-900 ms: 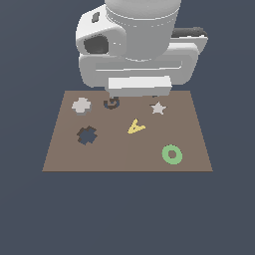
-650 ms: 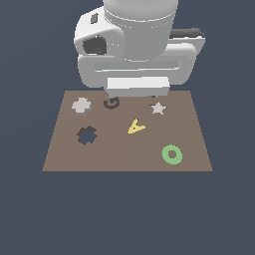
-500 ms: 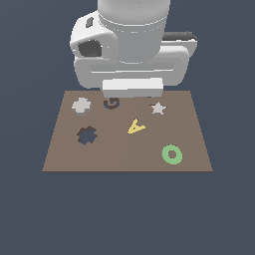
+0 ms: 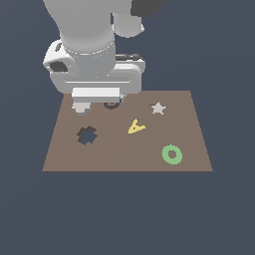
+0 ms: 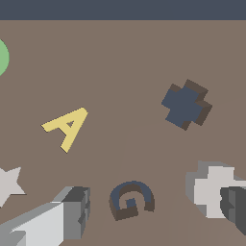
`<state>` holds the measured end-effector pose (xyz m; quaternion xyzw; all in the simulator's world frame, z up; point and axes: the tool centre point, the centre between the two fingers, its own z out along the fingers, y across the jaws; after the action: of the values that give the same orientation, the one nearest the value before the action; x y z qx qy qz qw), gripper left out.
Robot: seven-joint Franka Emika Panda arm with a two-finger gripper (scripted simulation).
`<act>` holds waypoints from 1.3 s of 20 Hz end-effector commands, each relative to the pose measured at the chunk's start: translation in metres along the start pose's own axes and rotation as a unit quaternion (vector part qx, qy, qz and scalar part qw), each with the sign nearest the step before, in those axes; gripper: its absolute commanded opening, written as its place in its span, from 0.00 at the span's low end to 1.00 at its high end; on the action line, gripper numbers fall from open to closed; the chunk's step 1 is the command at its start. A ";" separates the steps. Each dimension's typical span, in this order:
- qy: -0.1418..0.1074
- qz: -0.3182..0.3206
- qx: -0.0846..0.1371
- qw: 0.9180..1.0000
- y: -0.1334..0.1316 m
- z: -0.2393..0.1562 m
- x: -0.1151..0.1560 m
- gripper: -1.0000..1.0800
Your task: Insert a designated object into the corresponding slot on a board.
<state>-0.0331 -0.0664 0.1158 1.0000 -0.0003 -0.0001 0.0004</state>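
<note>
The small flat pale grey cross [image 4: 79, 106] lies on the large brown rectangular board [image 4: 124, 154], at the far corner on the exterior view's left, half hidden beneath the arm. Right of it sit the dark G mark [image 4: 111, 104], the yellow A [image 4: 135, 127], the grey star [image 4: 158, 107] and the green ring [image 4: 172, 154]. The gripper [image 5: 158, 211] is spread wide, holding nothing; in the wrist view 1 finger [image 5: 234, 204] overlaps the cross, the other [image 5: 72, 211] beyond the G, so the cross lies off-centre toward that finger. The dark cross-shaped slot [image 4: 86, 135] waits just nearer the camera.

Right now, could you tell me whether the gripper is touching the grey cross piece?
Cannot tell. In the wrist view one fingertip overlaps the grey cross piece, but overlap alone doesn't prove contact; the exterior view hides most of it.
</note>
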 end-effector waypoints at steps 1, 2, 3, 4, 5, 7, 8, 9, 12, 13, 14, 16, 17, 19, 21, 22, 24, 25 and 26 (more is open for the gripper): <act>0.000 0.006 0.000 1.000 0.025 0.017 -0.010 0.96; 0.000 0.009 0.000 1.000 0.034 0.024 -0.014 0.96; 0.000 0.011 -0.001 1.000 0.043 0.030 -0.017 0.96; 0.000 0.013 -0.001 1.000 0.051 0.036 -0.020 0.96; 0.000 0.014 0.000 1.000 0.059 0.041 -0.023 0.96; 0.000 0.018 0.000 1.000 0.072 0.050 -0.028 0.96; 0.000 0.019 0.000 1.000 0.077 0.054 -0.030 0.96; 0.000 0.020 0.000 1.000 0.082 0.058 -0.032 0.96; 0.000 0.022 0.000 1.000 0.091 0.064 -0.035 0.96; 0.000 0.022 0.000 1.000 0.092 0.065 -0.035 0.96; 0.000 0.022 0.000 1.000 0.093 0.066 -0.035 0.96; -0.001 0.023 0.000 1.000 0.092 0.065 -0.035 0.96; -0.001 0.023 0.000 1.000 0.092 0.065 -0.035 0.96; -0.001 0.023 0.000 1.000 0.092 0.068 -0.035 0.96; 0.000 0.023 0.000 1.000 0.092 0.074 -0.035 0.96; 0.000 0.023 0.000 1.000 0.093 0.077 -0.035 0.96; 0.000 0.023 0.000 1.000 0.093 0.083 -0.035 0.96; 0.000 0.023 0.000 1.000 0.093 0.085 -0.035 0.96; 0.000 0.023 0.000 1.000 0.093 0.086 -0.035 0.96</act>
<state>-0.0682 -0.1593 0.0326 0.9997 -0.0231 -0.0006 0.0000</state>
